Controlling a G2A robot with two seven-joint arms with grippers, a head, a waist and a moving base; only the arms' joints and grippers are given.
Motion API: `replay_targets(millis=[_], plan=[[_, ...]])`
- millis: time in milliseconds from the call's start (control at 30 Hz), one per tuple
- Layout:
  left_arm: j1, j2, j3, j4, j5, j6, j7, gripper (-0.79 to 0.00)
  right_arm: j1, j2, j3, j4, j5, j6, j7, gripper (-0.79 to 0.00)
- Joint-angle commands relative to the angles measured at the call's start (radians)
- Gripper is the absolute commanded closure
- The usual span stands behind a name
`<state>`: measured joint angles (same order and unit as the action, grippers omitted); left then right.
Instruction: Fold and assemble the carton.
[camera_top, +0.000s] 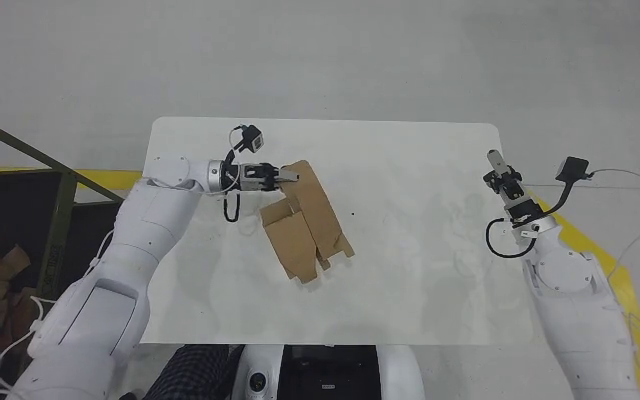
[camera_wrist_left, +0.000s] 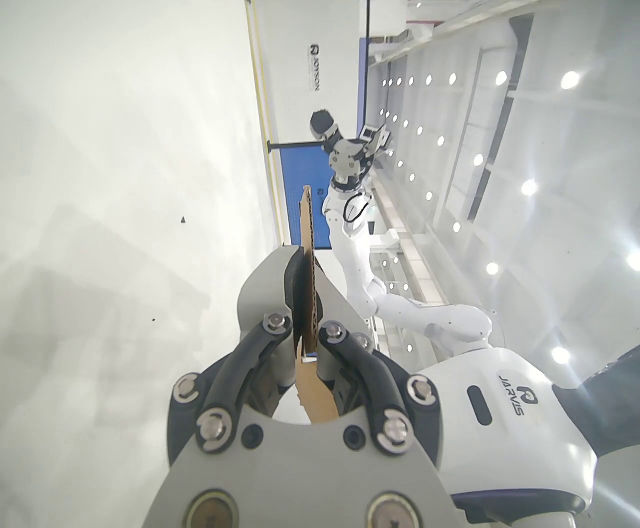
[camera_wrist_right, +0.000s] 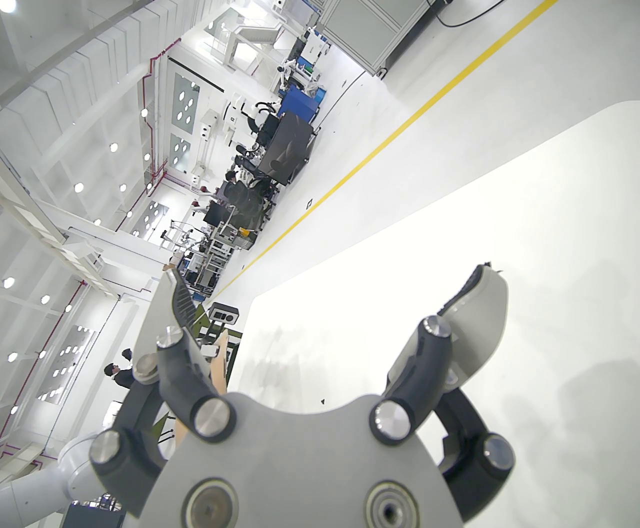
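Grey-shelled left end effector, black-linked: clamped narrow on one edge of the carton, a dark pad pressed to each face of the board. Sits above the left-centre part of the counter, fingertips directed toward the counter's middle.

Carton, brown corrugated board, still flattened: gripped at its far corner nearest the left arm. Appears edge-on in the left wrist view, fluting exposed, running straight out past the fingertips. From the top view, spreads as a long panel slanting away from the grip toward the near side of the counter, with shorter folded panels and flaps alongside it on the left. Rests on the counter at its lower end; the gripped corner stands well off the surface.

Small dark speck on the white surface, just beside the carton's right-hand edge.

Right end effector: spread wide, holding nothing. Hangs over the right-hand margin of the counter, well apart from the carton, fingertips directed toward the far edge.
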<state>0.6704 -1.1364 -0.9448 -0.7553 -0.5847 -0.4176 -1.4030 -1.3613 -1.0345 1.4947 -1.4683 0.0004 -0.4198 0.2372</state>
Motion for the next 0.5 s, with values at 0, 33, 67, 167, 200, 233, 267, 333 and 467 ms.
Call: replay_targets(millis=[0, 33, 67, 167, 200, 233, 267, 333, 467], plan=[[-0.012, -0.007, 0.027, -0.006, 0.013, 0.009, -0.009, 0.0, 0.0, 0.0, 0.0, 0.0, 0.0, 0.0, 0.0, -0.785], [-0.017, -0.01, 0.038, -0.009, 0.021, 0.008, -0.008, 0.0, 0.0, 0.0, 0.0, 0.0, 0.0, 0.0, 0.0, -0.785], [-0.022, -0.012, 0.043, -0.01, 0.022, -0.003, 0.003, 0.0, 0.0, 0.0, 0.0, 0.0, 0.0, 0.0, 0.0, -0.785], [-0.023, -0.014, 0.044, 0.003, 0.005, -0.023, 0.023, 0.0, 0.0, 0.0, 0.0, 0.0, 0.0, 0.0, 0.0, -0.785], [-0.023, -0.014, 0.044, 0.003, 0.005, -0.023, 0.023, 0.0, 0.0, 0.0, 0.0, 0.0, 0.0, 0.0, 0.0, -0.785], [-0.023, -0.014, 0.044, 0.003, 0.005, -0.023, 0.023, 0.0, 0.0, 0.0, 0.0, 0.0, 0.0, 0.0, 0.0, -0.785], [-0.023, -0.014, 0.044, 0.003, 0.005, -0.023, 0.023, 0.0, 0.0, 0.0, 0.0, 0.0, 0.0, 0.0, 0.0, -0.785], [-0.023, -0.014, 0.044, 0.003, 0.005, -0.023, 0.023, 0.0, 0.0, 0.0, 0.0, 0.0, 0.0, 0.0, 0.0, -0.785], [-0.023, -0.014, 0.044, 0.003, 0.005, -0.023, 0.023, 0.0, 0.0, 0.0, 0.0, 0.0, 0.0, 0.0, 0.0, -0.785]])
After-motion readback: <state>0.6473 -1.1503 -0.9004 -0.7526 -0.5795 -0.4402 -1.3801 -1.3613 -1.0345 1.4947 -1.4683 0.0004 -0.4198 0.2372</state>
